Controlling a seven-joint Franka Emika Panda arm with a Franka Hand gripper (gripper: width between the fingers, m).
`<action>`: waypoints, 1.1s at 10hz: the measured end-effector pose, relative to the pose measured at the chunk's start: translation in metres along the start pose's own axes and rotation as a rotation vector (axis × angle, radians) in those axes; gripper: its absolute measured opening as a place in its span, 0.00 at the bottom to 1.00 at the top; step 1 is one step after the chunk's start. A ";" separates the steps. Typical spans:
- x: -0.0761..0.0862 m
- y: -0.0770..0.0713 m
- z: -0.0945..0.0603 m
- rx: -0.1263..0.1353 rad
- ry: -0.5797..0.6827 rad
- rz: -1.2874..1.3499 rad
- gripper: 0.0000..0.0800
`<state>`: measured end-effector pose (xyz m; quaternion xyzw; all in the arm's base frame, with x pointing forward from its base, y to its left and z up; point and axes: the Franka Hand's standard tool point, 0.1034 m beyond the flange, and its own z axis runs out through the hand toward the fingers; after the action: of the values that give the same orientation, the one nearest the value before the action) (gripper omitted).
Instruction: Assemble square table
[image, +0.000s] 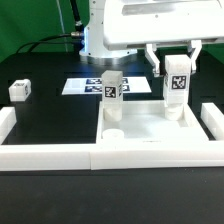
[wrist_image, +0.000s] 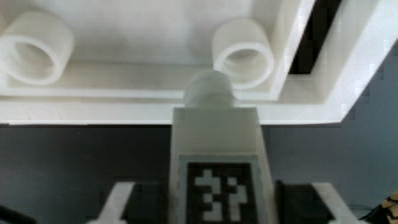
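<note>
While one leg (image: 112, 92) stands upright in the tabletop (image: 150, 130), the hand (image: 177, 72) grips a second leg (image: 177, 90) at another corner.

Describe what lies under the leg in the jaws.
The tabletop, toward the exterior view's right side. Whatever sits directly beneath the tip of the leg is covered.

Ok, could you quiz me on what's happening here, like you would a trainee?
1. True or false: the gripper is empty.
2. The loose leg lies: A on the marker board; B on the black table, at the exterior view's left; C on the border wall.
3. Fill in: the held leg is at a near corner of the white ____.
Key: 1 false; 2 B; 3 tabletop.
</note>
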<state>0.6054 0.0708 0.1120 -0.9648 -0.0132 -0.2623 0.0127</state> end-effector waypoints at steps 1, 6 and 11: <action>0.002 -0.002 0.005 0.001 0.000 -0.003 0.36; -0.012 -0.015 0.020 0.007 -0.024 -0.025 0.36; -0.012 -0.017 0.027 0.008 -0.022 -0.032 0.36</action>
<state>0.6079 0.0887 0.0831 -0.9673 -0.0297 -0.2516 0.0121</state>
